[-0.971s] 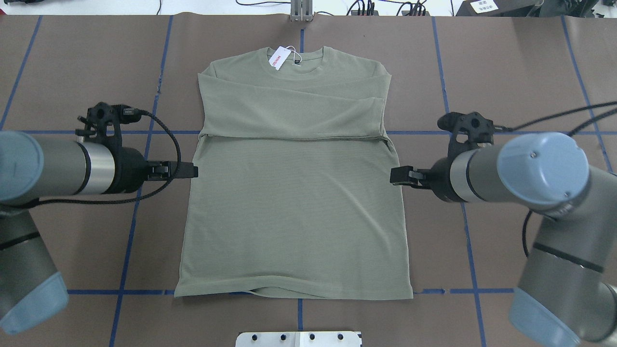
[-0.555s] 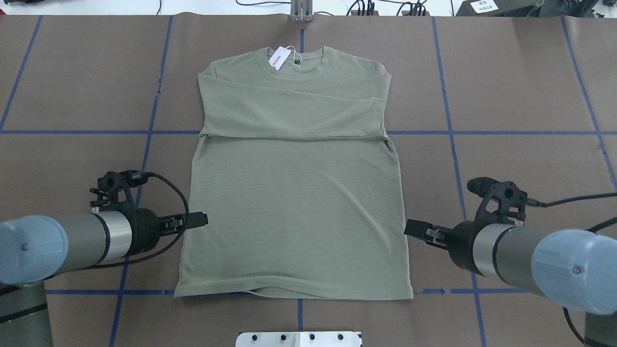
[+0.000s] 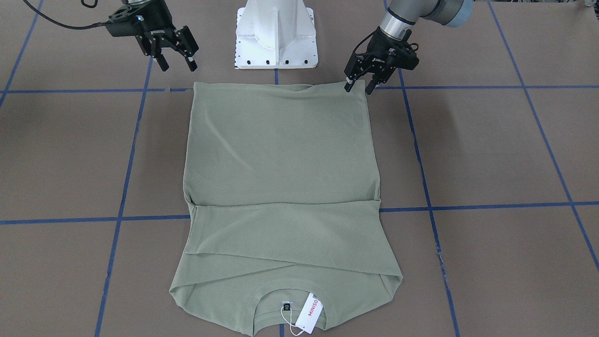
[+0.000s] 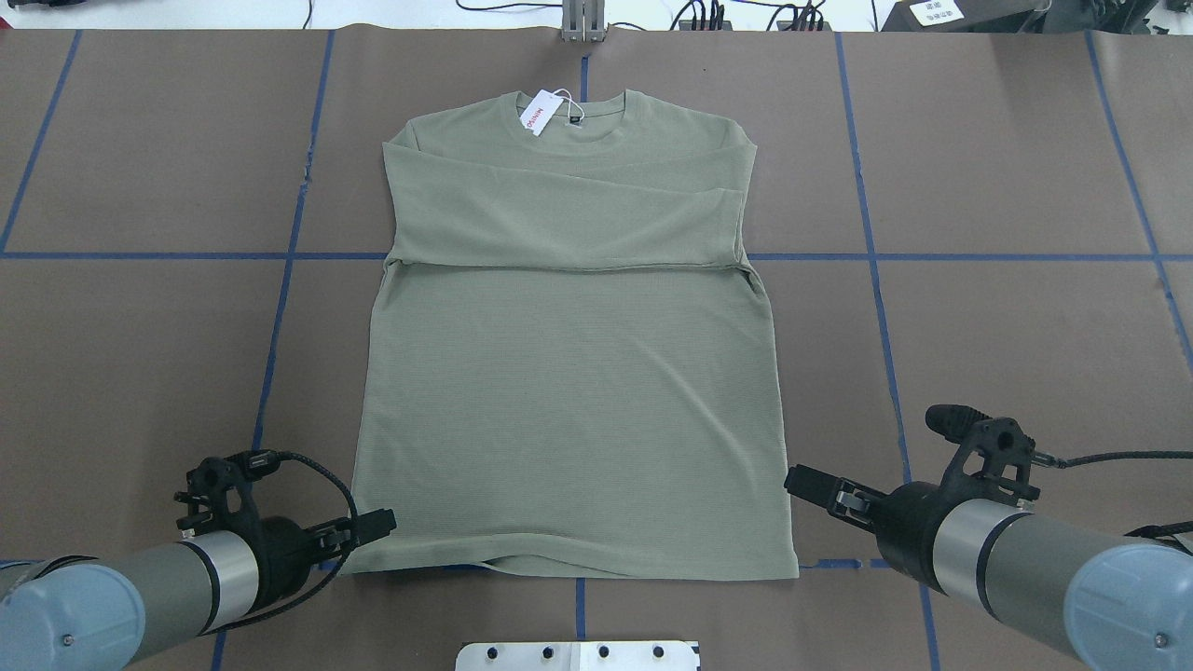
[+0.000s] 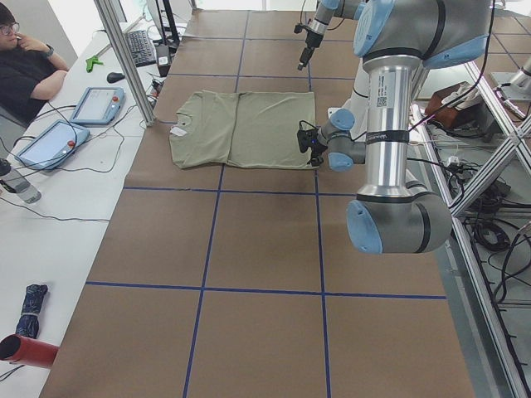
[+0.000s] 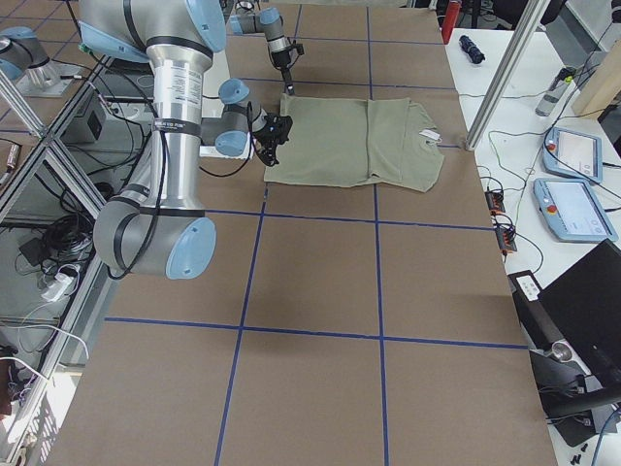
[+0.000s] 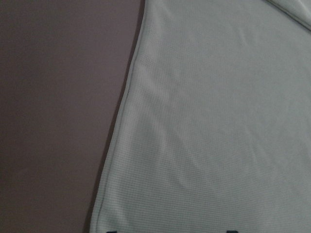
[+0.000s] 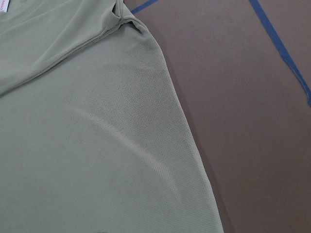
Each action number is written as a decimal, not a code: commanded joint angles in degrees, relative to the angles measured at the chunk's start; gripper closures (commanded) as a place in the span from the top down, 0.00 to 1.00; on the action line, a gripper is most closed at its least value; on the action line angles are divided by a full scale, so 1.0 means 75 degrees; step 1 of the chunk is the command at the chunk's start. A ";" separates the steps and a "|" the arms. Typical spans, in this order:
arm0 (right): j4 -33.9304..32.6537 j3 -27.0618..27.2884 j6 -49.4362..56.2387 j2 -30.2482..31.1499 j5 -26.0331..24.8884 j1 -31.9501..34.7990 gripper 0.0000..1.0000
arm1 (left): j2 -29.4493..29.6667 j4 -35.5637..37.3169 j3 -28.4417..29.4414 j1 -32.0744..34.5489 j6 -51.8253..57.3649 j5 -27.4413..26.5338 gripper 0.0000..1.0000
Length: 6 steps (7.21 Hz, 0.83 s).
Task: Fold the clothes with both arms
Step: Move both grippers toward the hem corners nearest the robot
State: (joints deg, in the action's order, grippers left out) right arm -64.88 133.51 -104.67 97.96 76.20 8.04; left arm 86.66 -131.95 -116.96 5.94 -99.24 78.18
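The sage-green shirt (image 4: 569, 401) lies flat on the brown table, sleeves folded across the chest, collar at the far side. Its white MINISO hang tag (image 4: 539, 114) lies at the collar, and also shows in the front view (image 3: 311, 312). My left gripper (image 4: 377, 524) is open at the shirt's near left hem corner; in the front view (image 3: 358, 87) one finger is at the hem edge. My right gripper (image 4: 802, 483) is open beside the shirt's right edge near the hem; in the front view (image 3: 178, 64) it is apart from the cloth. Both wrist views show the shirt's side edge (image 7: 126, 97) (image 8: 180, 111).
The white pedestal base (image 3: 276, 32) stands just behind the hem, between the arms. Blue tape lines (image 4: 876, 280) cross the brown table cover. A side table with tablets (image 5: 95, 104) and a seated person (image 5: 25, 75) is beyond the collar end.
Both arms have moved along the shirt's sides from its middle toward the hem at the near edge. The shirt has not moved. Both grippers stay open.
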 commanded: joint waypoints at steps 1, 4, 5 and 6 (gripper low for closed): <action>0.0108 -0.0059 -0.0013 0.0017 -0.0082 -0.0018 0.98 | -0.0117 -0.0008 0.0207 -0.0275 -0.0045 -0.0088 0.80; 0.0108 -0.0059 -0.0013 0.0017 -0.0152 -0.0018 0.98 | -0.0093 -0.0008 0.0267 -0.0452 -0.0045 -0.0088 0.78; 0.0108 -0.0059 -0.0013 0.0017 -0.0152 -0.0018 0.98 | -0.0070 -0.0008 0.0244 -0.0452 -0.0057 -0.0088 0.58; 0.0108 -0.0071 -0.0013 0.0017 -0.0164 -0.0018 0.98 | -0.0047 -0.0008 0.0232 -0.0452 -0.0196 -0.0076 0.19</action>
State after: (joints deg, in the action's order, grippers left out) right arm -64.07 133.04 -104.76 98.08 75.07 7.91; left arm 86.10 -132.01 -115.10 2.61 -99.90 77.54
